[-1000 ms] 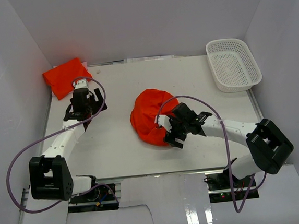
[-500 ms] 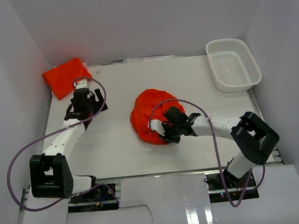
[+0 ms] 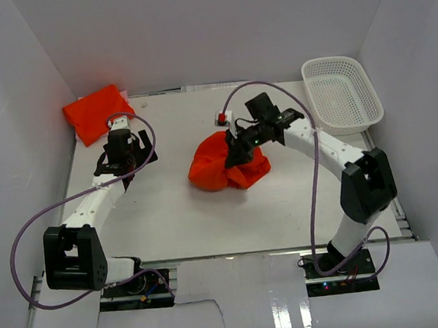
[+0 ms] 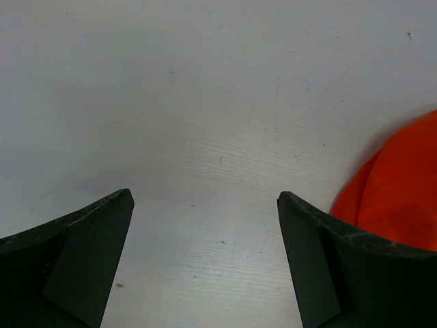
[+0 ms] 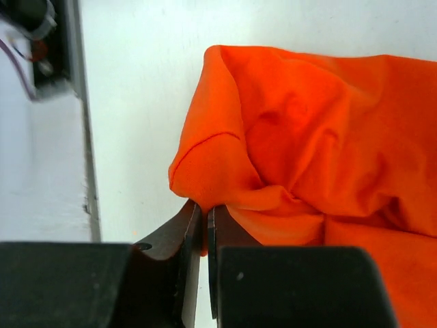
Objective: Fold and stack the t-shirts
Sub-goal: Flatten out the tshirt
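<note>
The right end effector (image 5: pixel 205 225), pressed together, pinches an edge fold of the crumpled t-shirt (image 3: pixel 223 167) at mid-table (image 3: pixel 170 214); the light, limp cloth will likely sag, so hems grip best, while the left end effector (image 4: pixel 205 198) stands spread.

White table (image 3: pixel 177 214); plain white walls (image 3: pixel 192 28) enclose three sides; even light.

The left fingers (image 4: pixel 75 253) stand wide apart on an outstretched arm; the right fingers (image 5: pixel 174 239) are pinched together.
</note>
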### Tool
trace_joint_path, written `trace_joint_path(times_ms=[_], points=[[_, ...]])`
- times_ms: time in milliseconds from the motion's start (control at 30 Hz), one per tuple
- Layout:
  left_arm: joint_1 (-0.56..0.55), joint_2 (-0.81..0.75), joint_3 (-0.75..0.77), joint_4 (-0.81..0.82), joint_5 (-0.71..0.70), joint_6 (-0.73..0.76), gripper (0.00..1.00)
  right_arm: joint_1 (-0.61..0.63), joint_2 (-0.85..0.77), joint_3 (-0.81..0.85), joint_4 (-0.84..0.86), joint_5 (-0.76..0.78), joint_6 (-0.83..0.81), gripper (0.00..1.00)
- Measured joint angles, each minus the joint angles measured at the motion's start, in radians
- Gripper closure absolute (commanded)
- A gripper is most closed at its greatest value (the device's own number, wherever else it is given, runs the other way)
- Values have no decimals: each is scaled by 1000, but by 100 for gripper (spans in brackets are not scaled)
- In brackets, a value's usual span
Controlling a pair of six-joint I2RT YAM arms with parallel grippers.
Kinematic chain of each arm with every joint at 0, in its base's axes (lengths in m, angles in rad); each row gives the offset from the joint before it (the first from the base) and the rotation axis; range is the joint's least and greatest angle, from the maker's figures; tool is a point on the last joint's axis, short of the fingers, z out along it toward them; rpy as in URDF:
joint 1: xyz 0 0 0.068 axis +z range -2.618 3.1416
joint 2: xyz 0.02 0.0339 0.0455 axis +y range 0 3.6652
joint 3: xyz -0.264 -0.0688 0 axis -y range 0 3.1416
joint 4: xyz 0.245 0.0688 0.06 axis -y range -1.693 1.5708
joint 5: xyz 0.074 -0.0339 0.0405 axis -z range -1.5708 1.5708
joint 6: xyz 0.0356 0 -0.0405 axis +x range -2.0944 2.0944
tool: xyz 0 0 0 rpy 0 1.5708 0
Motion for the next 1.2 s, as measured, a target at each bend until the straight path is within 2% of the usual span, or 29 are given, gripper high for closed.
trace_joint_path(times_ms=[167, 367, 500, 533, 600, 633, 700, 867, 967, 1067, 1200], points=[[0, 0, 0, 0, 0, 0, 2, -198, 274, 274, -85, -229, 156, 92], [0, 0, 0, 0, 6, 0, 2, -364, 536, 376, -151, -362, 307, 92], [0, 0, 0, 1, 24, 5, 2, -446, 584, 407, -154, -368, 367, 92], [0, 0, 0, 2, 29, 6, 2, -468, 584, 412, -146, -368, 386, 85], [0, 0, 0, 6, 39, 10, 2, -496, 584, 430, -129, -349, 414, 58], [0, 0, 0, 7, 42, 11, 2, -508, 583, 439, -120, -332, 421, 36], [0, 0, 0, 8, 48, 14, 2, -516, 578, 447, -99, -272, 416, 23], [0, 0, 0, 8, 53, 19, 2, -472, 461, 378, -47, -66, 322, 18], [-3, 0, 0, 10, 53, 23, 2, -404, 296, 227, 17, 77, 212, 18], [-7, 0, 0, 13, 53, 26, 2, -313, 85, 4, 108, 207, 105, 18], [-12, 0, 0, 15, 53, 30, 2, -194, -105, -206, 201, 319, -16, 19]])
